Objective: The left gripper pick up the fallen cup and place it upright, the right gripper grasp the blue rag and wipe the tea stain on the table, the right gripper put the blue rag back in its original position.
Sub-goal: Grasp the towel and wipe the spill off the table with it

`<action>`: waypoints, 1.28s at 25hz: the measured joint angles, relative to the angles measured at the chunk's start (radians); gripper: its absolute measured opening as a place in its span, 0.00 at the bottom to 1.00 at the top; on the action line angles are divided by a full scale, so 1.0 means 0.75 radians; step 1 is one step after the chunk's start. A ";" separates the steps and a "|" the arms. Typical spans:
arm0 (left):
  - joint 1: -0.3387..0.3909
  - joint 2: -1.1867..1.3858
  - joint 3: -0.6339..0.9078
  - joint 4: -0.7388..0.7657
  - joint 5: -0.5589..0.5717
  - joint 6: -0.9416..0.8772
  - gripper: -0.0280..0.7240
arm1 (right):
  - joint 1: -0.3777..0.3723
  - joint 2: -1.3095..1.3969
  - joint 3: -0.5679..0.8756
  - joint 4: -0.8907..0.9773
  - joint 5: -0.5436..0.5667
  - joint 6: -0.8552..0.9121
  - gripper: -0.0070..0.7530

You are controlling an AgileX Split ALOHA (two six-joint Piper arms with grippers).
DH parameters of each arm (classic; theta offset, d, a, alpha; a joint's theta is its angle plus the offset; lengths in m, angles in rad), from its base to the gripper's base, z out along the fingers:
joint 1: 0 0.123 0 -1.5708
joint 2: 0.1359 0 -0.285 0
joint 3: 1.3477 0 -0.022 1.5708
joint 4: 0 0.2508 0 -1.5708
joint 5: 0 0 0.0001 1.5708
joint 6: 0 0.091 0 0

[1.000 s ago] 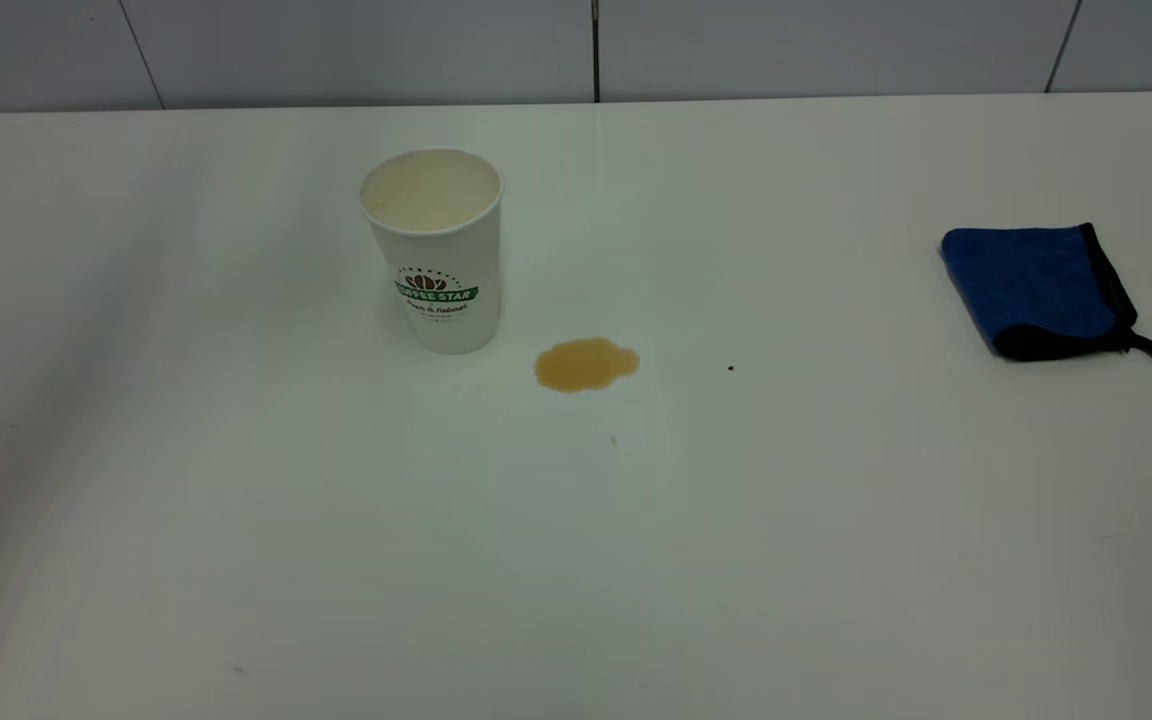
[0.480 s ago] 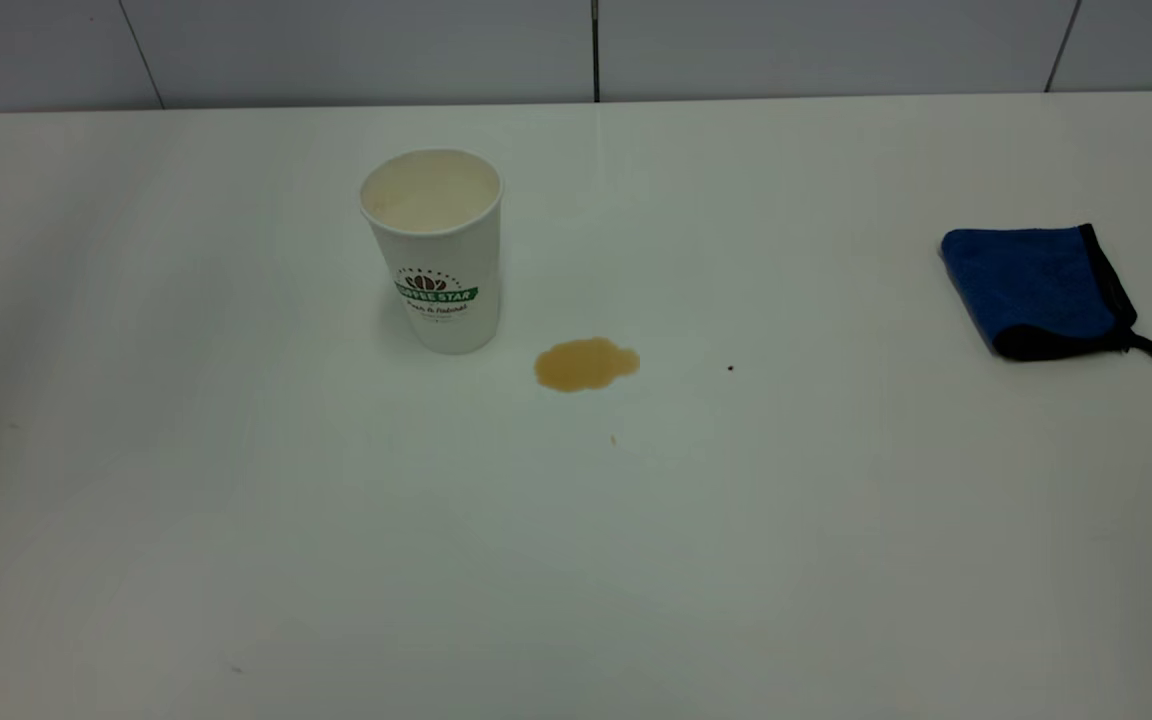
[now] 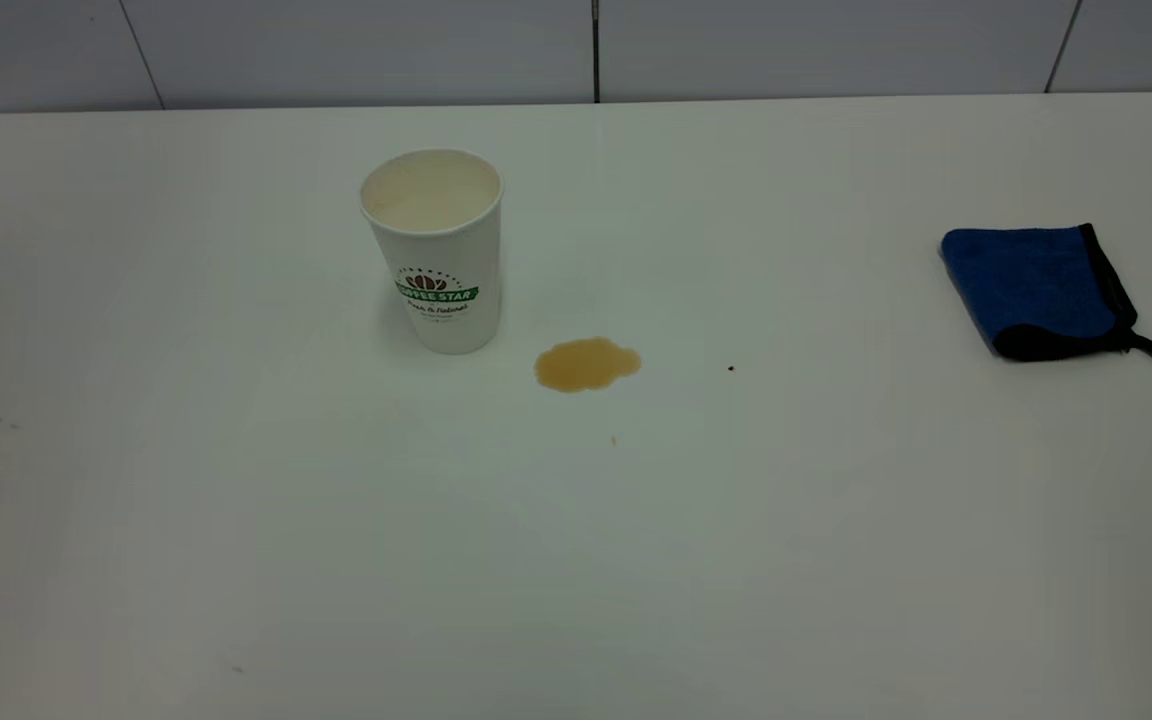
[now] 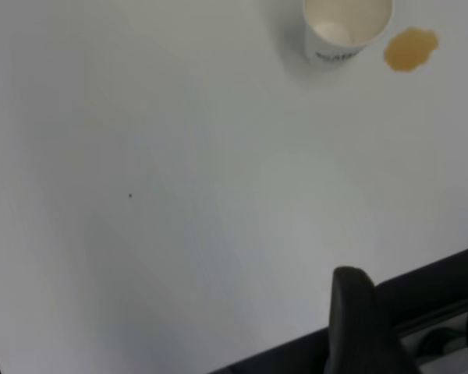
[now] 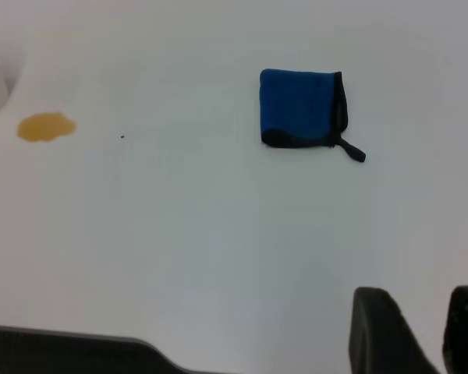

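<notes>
The cup (image 3: 441, 260) stands upright on the table (image 3: 576, 560), left of centre, mouth up. The tea stain (image 3: 587, 364) lies just right of its base. The blue rag (image 3: 1031, 285) lies folded near the right edge. Neither gripper shows in the exterior view. In the left wrist view my left gripper (image 4: 415, 300) is open and empty, hanging back over the table's edge, far from the cup (image 4: 345, 27) and the stain (image 4: 410, 49). In the right wrist view my right gripper (image 5: 425, 308) is part open and empty, well short of the rag (image 5: 299, 105); the stain (image 5: 46, 127) lies farther off.
A tiny dark speck (image 3: 731, 368) lies right of the stain and a small brownish drop (image 3: 613, 439) in front of it. A grey panelled wall (image 3: 576, 50) runs along the table's far edge.
A shadow over the table's left side in the exterior view has faded away. The cup, the stain and the rag have not moved.
</notes>
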 joint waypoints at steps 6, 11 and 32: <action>0.000 -0.337 0.419 0.004 0.000 -0.004 0.53 | 0.000 0.000 0.000 0.000 0.000 0.000 0.32; 0.049 -0.600 0.724 0.002 0.000 -0.106 0.53 | 0.000 0.000 0.000 0.000 0.000 0.000 0.32; 0.372 -1.455 1.059 0.096 -0.076 -0.235 0.53 | 0.000 0.000 0.000 0.001 0.000 0.000 0.32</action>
